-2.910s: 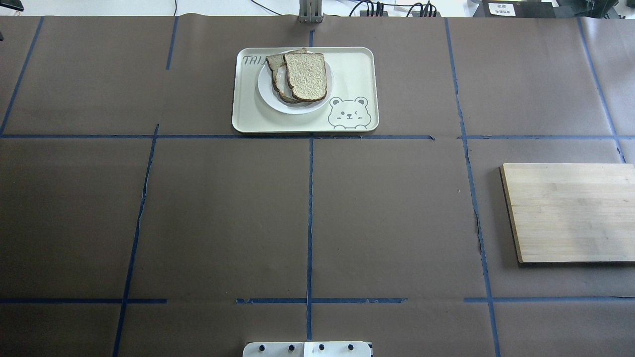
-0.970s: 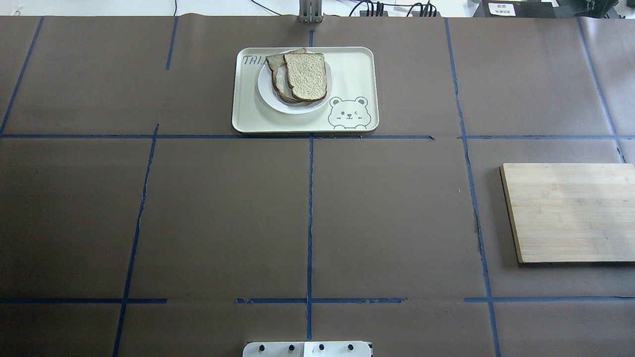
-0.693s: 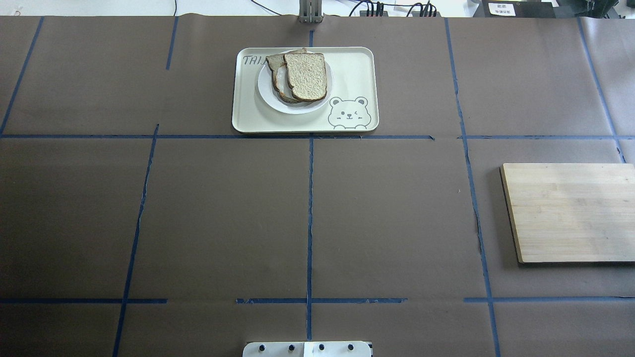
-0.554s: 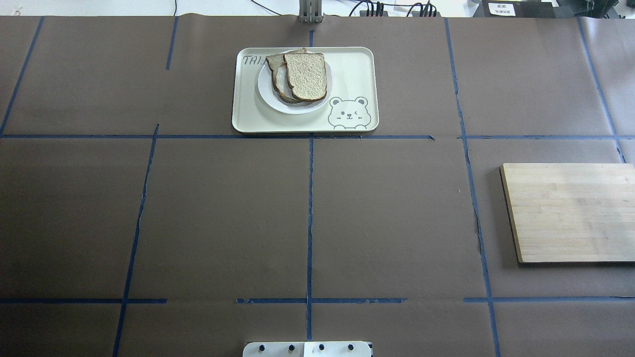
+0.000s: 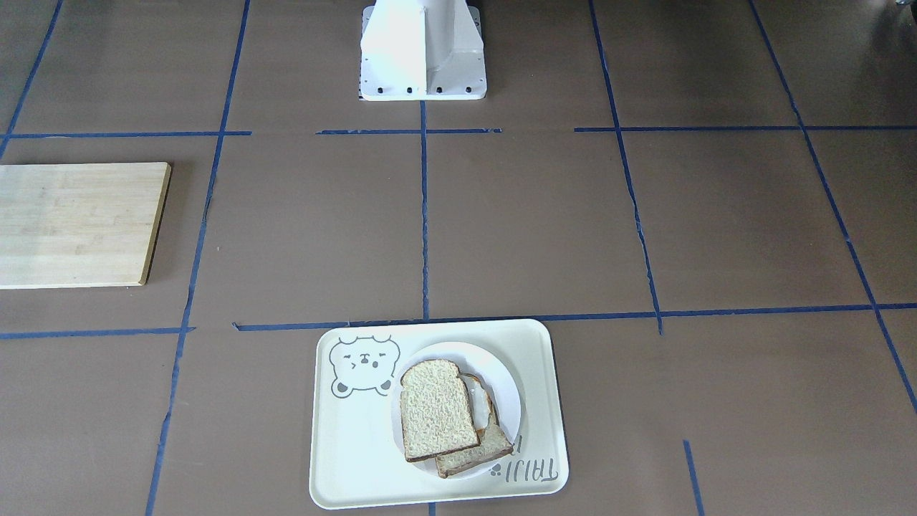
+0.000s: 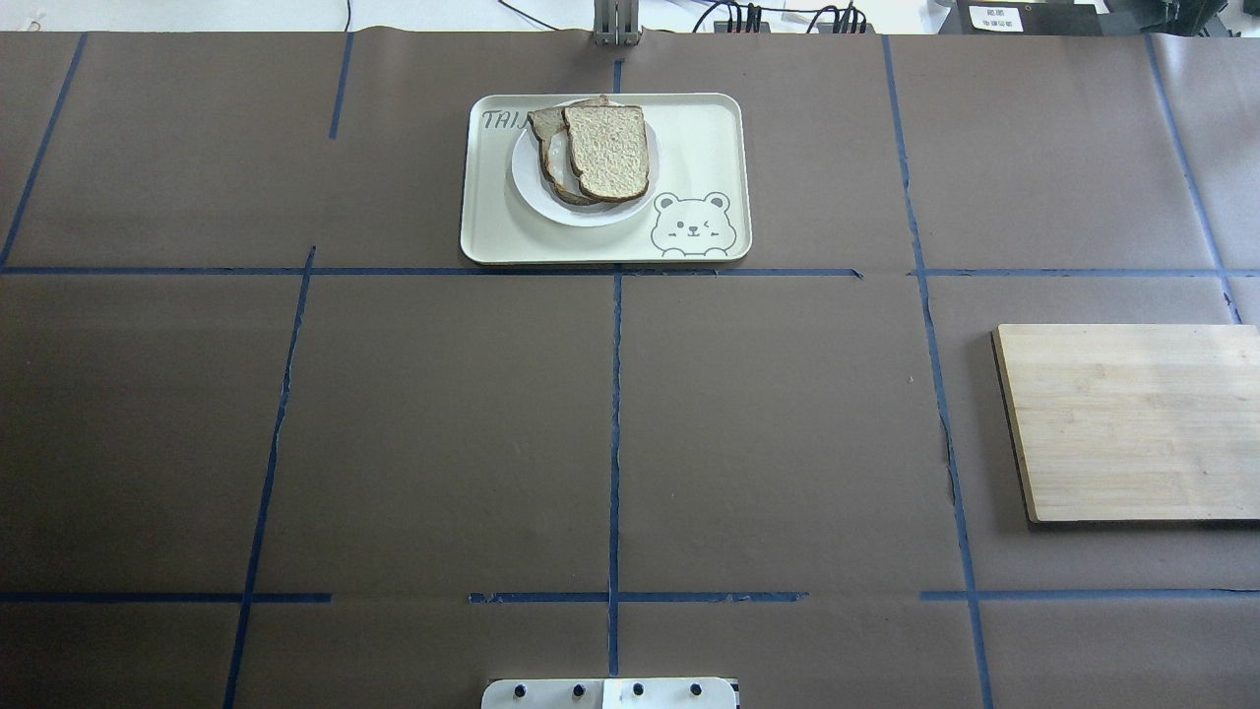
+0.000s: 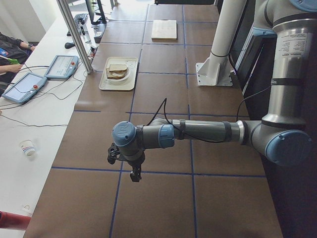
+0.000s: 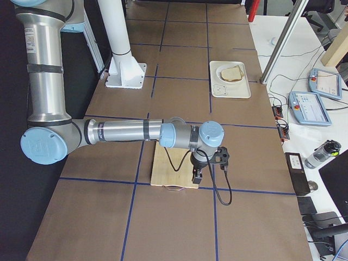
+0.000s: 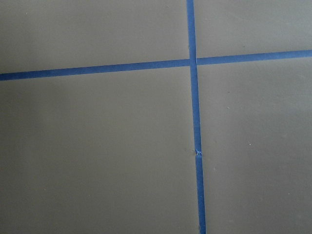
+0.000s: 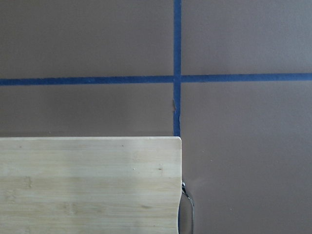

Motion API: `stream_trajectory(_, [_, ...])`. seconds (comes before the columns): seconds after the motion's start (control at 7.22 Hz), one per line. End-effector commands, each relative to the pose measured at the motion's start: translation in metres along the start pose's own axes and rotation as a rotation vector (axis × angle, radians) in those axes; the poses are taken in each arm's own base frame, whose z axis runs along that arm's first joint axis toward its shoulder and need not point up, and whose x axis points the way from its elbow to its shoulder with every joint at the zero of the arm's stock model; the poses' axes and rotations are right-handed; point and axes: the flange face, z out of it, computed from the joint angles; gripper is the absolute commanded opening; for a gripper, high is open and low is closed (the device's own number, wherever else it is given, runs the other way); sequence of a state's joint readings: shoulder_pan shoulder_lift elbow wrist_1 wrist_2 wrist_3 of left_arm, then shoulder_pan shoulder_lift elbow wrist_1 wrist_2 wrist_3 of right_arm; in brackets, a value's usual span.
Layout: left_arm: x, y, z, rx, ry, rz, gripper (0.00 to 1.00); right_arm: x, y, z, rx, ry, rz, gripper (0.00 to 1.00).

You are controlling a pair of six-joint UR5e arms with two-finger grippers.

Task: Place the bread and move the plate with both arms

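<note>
Nothing has moved overhead: bread (image 6: 608,150) lies on the plate (image 6: 532,192), upper centre. Front-facing view: both sit bottom centre. Side views: left arm (image 7: 198,131) and right arm (image 8: 125,131) hang over the desk (image 7: 163,208); whether their jaws are apart, I cannot tell.

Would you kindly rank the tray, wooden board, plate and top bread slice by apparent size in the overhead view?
1. tray and wooden board: about alike; the board runs off the frame edge
2. plate
3. bread

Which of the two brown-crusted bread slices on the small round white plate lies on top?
The plain, bare-faced slice lies on top; the slice beneath pokes out, with white egg showing.
</note>
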State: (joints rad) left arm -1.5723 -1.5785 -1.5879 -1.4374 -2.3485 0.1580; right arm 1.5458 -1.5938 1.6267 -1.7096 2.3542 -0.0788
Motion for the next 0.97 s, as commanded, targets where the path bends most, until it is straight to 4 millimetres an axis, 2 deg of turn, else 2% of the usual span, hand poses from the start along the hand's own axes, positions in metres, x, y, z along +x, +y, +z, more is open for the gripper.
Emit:
stream_trajectory(0.0, [0.002,-0.0004,-0.002,0.004,-0.001,0.004,1.0,0.0217,0.0157,-0.0047,0.013,0.001,-0.012,1.0])
stream_trajectory(0.42, [0.0005,0.0012,-0.0003,0.001,0.0,0.002,1.0,0.027,0.0176,-0.0122,0.03,0.0,0.0,1.0])
stream_trajectory(0.83, [0.0005,0.0012,-0.0003,0.001,0.0,0.005,1.0,0.031,0.0189,-0.0101,0.026,0.01,0.013,1.0])
